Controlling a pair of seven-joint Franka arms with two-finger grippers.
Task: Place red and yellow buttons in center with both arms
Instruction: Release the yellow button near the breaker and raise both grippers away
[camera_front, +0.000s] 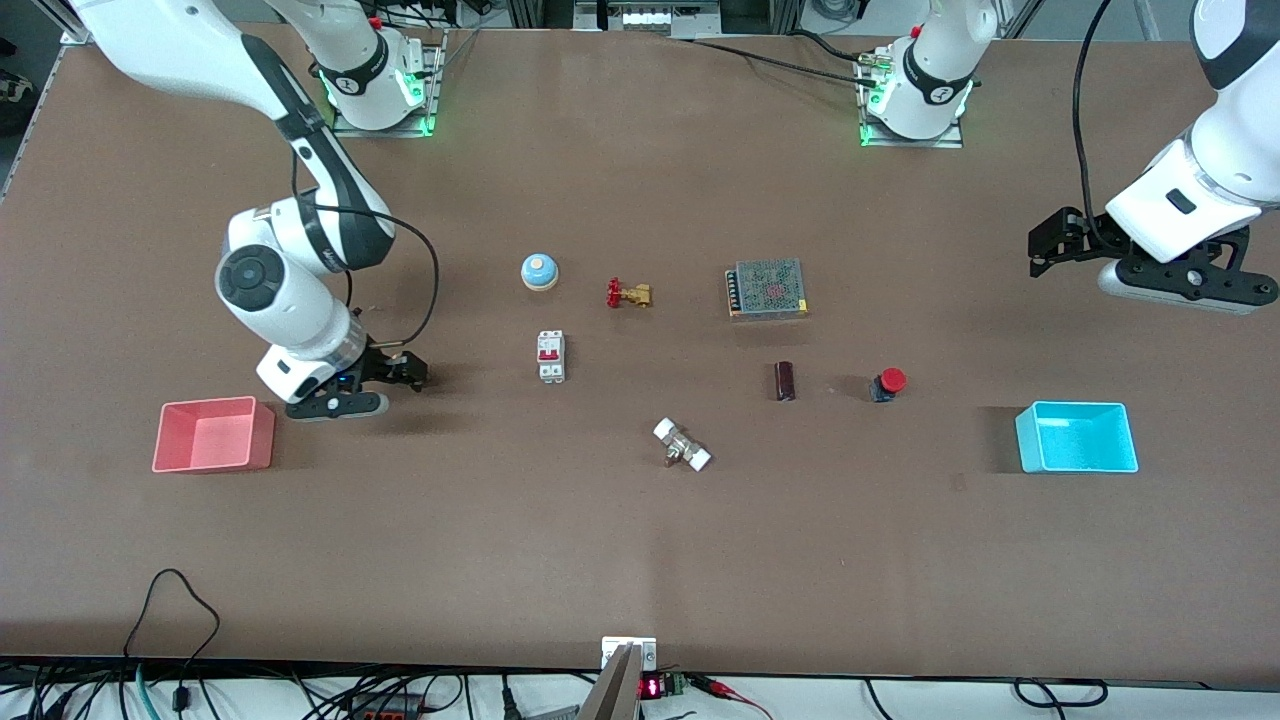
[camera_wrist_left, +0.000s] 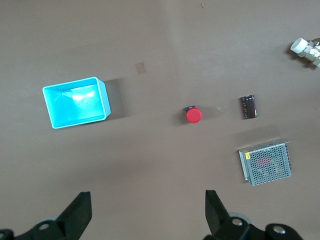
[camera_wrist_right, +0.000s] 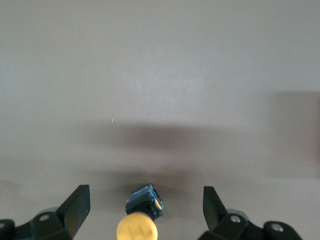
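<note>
A: Brown tabletop (camera_front: 640, 540); red button (camera_front: 888, 383) lies near the cyan tray (camera_front: 1077, 437), left pincer (camera_wrist_left: 147, 210) spread, high above it.

B: Right pincer (camera_wrist_right: 146, 207) gapes well above the yellow button (camera_wrist_right: 137, 227); off-centre closing could tip it.

Your right gripper (camera_front: 405, 372) moves fast above the bench at the right arm's end, wrist bent steeply down, fingers (camera_wrist_right: 75, 207) spread wide. Your left gripper (camera_front: 1045, 245) hangs high over the left arm's end, fingers (camera_wrist_left: 80, 212) spread wide.
</note>
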